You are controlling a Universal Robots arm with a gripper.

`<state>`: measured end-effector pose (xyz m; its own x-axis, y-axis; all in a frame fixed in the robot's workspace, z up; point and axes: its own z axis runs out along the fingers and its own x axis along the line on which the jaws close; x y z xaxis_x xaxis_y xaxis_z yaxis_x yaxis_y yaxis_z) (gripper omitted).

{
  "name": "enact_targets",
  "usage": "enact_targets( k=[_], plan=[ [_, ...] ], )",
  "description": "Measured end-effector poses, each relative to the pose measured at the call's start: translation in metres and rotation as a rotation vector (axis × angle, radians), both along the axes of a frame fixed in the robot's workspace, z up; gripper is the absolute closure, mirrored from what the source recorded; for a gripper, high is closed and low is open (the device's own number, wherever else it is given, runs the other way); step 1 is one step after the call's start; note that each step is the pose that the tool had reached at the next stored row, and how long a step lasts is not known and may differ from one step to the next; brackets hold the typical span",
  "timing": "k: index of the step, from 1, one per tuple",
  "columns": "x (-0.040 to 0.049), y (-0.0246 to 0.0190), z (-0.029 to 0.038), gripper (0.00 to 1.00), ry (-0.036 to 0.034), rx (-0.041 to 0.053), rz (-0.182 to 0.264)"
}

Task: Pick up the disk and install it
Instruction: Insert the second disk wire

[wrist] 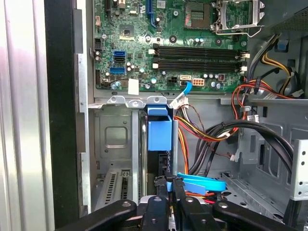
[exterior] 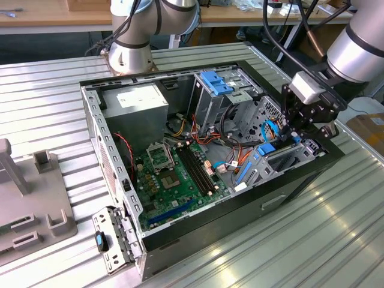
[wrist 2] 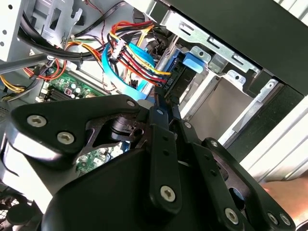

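Gripper (wrist: 167,180): fills the foreground in both wrist views; fingers drawn together with barely a gap, tips at the near end of the disk; no clear hold on anything; looks more like pressing than gripping.
Desk (exterior: 270,252): ribbed metal; carries the open computer case and, at the exterior view's left, a grey fixture (exterior: 36,198).
Computer case (exterior: 300,180): lies on its side with the cover off; takes the arm in at the corner toward the exterior view's right, where the gripper (exterior: 294,129) hangs low over the drive bay.
Motherboard (wrist: 192,57): green, bare, well apart from the gripper; plays no part at this stage.
Power supply (exterior: 135,102): large grey box with a white label, at the far corner of the case; untouched.
Drive bay (wrist: 115,139): grey sheet-metal cage along the case wall, just beside the motherboard's edge; holds the disk on edge.
Disk (wrist: 160,132): stands on edge inside the bay, blue frame showing toward the motherboard and dark body toward the gripper; seen in the second wrist view (wrist 2: 175,82) just past the fingertips.
Cables (wrist: 211,130): red, orange, black and flat blue leads, bunched just beside the disk's near end; cannot tell whether any is plugged in.
Progress: pick-up looks done and the disk already in its slot; full seating cannot be confirmed, so final pressing home possibly left.
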<state>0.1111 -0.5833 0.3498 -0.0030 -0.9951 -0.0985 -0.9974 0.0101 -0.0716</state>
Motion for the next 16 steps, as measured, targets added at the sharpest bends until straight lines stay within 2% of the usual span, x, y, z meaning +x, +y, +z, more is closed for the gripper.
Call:
enact_targets(
  k=[16],
  plan=[
    [0.0, -0.0016, -0.0058, 0.84, 0.0001, 0.0019, -0.003]
  ],
)
